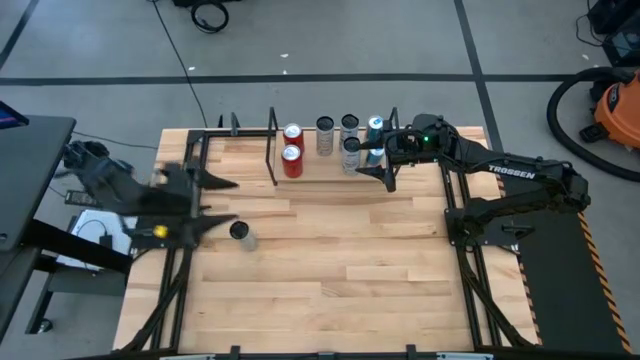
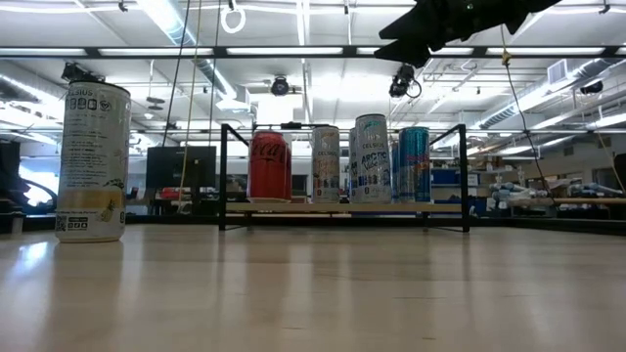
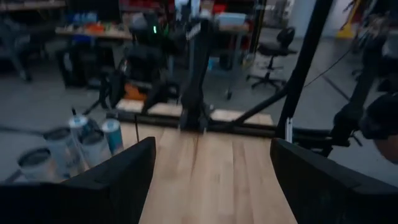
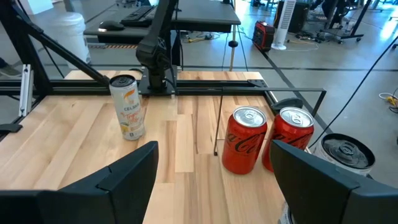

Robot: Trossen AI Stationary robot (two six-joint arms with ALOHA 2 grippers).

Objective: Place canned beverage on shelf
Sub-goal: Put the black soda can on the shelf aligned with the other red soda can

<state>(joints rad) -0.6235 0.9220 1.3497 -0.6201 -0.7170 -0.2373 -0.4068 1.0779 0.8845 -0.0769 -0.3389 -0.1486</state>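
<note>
The shelf (image 1: 330, 168) at the table's far edge already carries two red cola cans (image 1: 292, 158) and several silver and blue ones. One tall white can (image 1: 240, 235) stands well off the shelf, beside the empty, open left gripper (image 1: 222, 203). The right gripper (image 1: 385, 172), also open and empty, hangs at the shelf's other end. The can labels are hard to read.

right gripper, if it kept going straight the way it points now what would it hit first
Probably the two red cans just ahead of the open right gripper; the lone tall can sits farther off to one side. Depth is hard to judge.
</note>
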